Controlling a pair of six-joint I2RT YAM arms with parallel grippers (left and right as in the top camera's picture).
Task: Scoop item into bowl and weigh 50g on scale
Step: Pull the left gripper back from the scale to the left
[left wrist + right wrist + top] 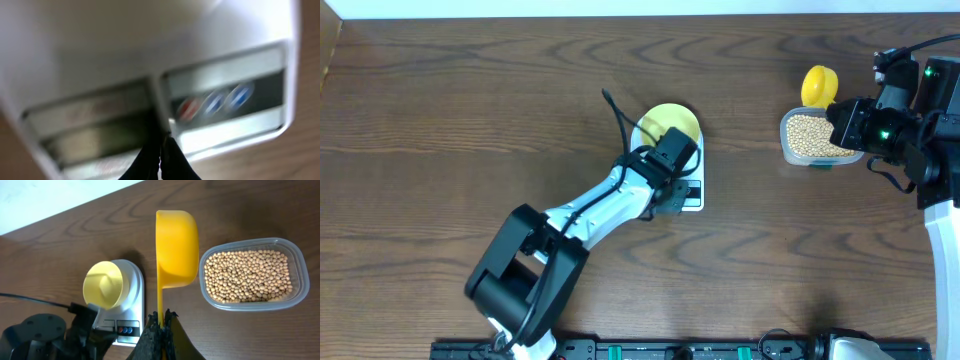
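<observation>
The white scale (688, 190) stands mid-table with the pale yellow bowl (670, 122) on its platform. My left gripper (678, 186) is shut, its tips down at the scale's front panel. In the left wrist view the blurred display (95, 132) and the red and blue buttons (215, 102) fill the frame around the shut left gripper (164, 140). My right gripper (161, 317) is shut on the handle of a bright yellow scoop (175, 245), held empty beside a clear tub (296, 265) full of tan beans (247, 275). The bowl (104, 285) looks empty.
The tub (788, 148) and scoop (818, 85) are at the table's right, close to the right arm (910, 115). The left arm (570, 230) stretches from the near edge up to the scale. Dark wooden tabletop (440, 120) lies all around.
</observation>
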